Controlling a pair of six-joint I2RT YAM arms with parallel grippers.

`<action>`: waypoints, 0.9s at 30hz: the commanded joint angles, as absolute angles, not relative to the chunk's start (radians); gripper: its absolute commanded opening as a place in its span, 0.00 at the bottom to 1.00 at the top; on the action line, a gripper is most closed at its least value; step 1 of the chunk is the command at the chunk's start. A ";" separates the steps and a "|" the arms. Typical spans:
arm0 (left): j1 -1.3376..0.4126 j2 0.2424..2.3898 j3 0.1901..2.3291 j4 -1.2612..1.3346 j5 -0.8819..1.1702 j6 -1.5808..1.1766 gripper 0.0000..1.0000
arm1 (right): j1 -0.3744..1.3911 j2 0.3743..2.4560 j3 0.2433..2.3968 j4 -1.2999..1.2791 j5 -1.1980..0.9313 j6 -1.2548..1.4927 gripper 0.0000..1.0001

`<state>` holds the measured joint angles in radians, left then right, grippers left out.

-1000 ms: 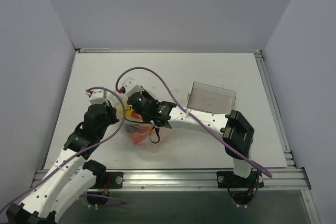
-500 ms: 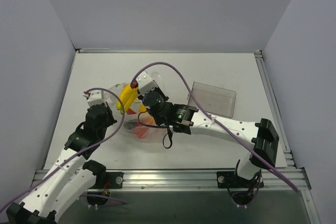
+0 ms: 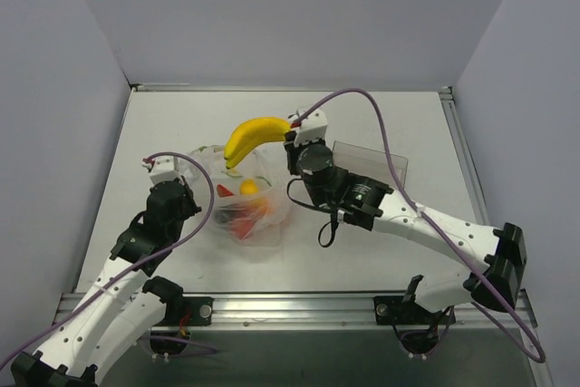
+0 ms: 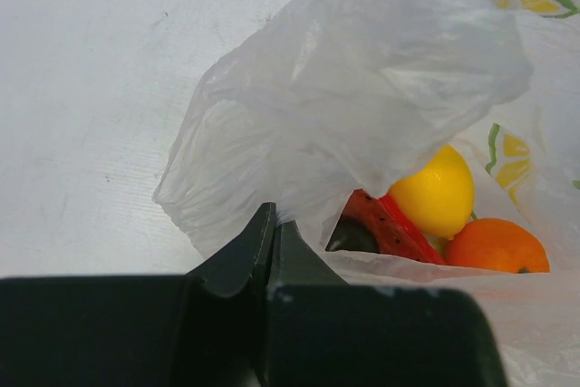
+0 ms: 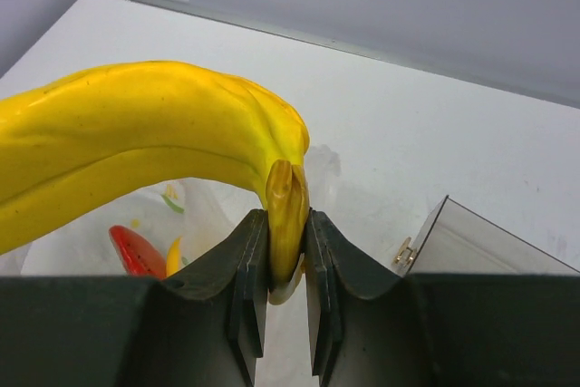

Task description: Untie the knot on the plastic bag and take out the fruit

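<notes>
The banana (image 3: 256, 133) is held above the table (image 3: 408, 115) by the right gripper (image 3: 292, 125), whose fingers are clamped on either side of its stem end; in the right wrist view the stem is seen squeezed between the two dark fingers (image 5: 249, 251). The banana's body curves out to the left of the gripper, over the plastic bag (image 3: 263, 224).

The plastic bag is set on the table between the two arms, crumpled, with its mouth open upward. Inside it a yellow ball (image 4: 439, 192), an orange ball (image 4: 494, 246), a red piece (image 4: 385, 224) and a dark fruit (image 4: 349, 237) are seen lying close together.

The left gripper (image 3: 184, 180) is placed at the bag's left edge with its fingers pressed fully together; a fold of the thin film appears to be pinched between them, though this is hard to make out.

A clear box (image 3: 367, 169) is seen on the table to the right of the bag, just beside the right arm.
</notes>
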<state>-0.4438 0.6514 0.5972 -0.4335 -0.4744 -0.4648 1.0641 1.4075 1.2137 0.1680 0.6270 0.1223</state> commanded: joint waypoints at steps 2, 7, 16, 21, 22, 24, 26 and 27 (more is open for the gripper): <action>-0.439 0.669 0.611 -0.399 -0.456 -0.465 0.00 | 0.999 1.211 1.157 0.253 0.630 0.209 0.00; -0.437 0.680 0.612 -0.397 -0.443 -0.463 0.00 | 0.882 1.092 1.010 0.241 0.695 0.155 0.00; -0.434 0.695 0.611 -0.387 -0.416 -0.460 0.00 | 0.574 0.963 0.733 0.124 0.615 0.270 0.00; -0.434 0.693 0.611 -0.382 -0.411 -0.457 0.00 | 0.439 1.028 0.689 0.121 0.519 0.313 0.00; -0.434 0.693 0.609 -0.382 -0.411 -0.456 0.00 | 0.425 1.063 0.689 0.126 0.508 0.313 0.00; -0.433 0.692 0.609 -0.382 -0.410 -0.454 0.00 | 0.391 1.100 0.689 0.133 0.486 0.316 0.00; -0.431 0.690 0.607 -0.377 -0.407 -0.453 0.00 | 0.371 1.156 0.696 0.144 0.474 0.314 0.00; -0.431 0.692 0.606 -0.376 -0.403 -0.453 0.00 | 0.361 1.173 0.701 0.149 0.469 0.316 0.00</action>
